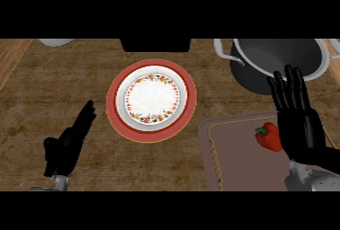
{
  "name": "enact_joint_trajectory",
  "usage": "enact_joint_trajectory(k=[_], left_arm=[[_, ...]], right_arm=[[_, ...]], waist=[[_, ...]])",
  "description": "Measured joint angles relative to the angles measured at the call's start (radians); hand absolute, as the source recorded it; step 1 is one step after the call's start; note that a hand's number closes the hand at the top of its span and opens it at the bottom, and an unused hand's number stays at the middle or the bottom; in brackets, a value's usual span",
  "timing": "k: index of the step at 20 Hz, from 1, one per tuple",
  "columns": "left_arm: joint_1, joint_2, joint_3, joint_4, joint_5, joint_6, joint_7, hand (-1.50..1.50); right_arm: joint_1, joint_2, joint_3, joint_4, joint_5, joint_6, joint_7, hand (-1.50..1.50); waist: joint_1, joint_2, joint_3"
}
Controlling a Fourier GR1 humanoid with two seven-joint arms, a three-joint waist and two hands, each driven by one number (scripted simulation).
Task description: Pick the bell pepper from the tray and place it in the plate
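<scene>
1. Pepper (pixel 268 137) sitting on the tray (pixel 232 157), right next to the right hand (pixel 299 121).
2. Right hand open, fingers straight.
3. Left hand (pixel 69 141) open too, resting left of the plate (pixel 151 99).

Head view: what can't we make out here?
- Bell pepper: its right side is hidden by the right hand, so contact cannot be judged.
- Tray: lower edge cut off by the frame, right part behind the right forearm.
- Pot: top cut off, front rim partly behind the fingers.
- Left hand: edge-on, palm unseen.
</scene>
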Motion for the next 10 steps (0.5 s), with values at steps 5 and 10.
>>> enact_joint_trajectory(k=[5, 10], left_arm=[[-0.092, 0.023, 0.027, -0.031, -0.010, -0.007, -0.011, 0.00], [-0.144, 0.051, 0.066, -0.059, 0.000, -0.015, -0.026, 0.00]], right_arm=[[-0.053, -0.068, 0.175, -0.107, 0.057, 0.233, -0.086, 1.50], [-0.125, -0.248, 0.232, -0.170, 0.370, 0.283, -0.192, 1.50]], waist=[[0.020, -0.013, 0.007], [-0.008, -0.040, 0.003]])
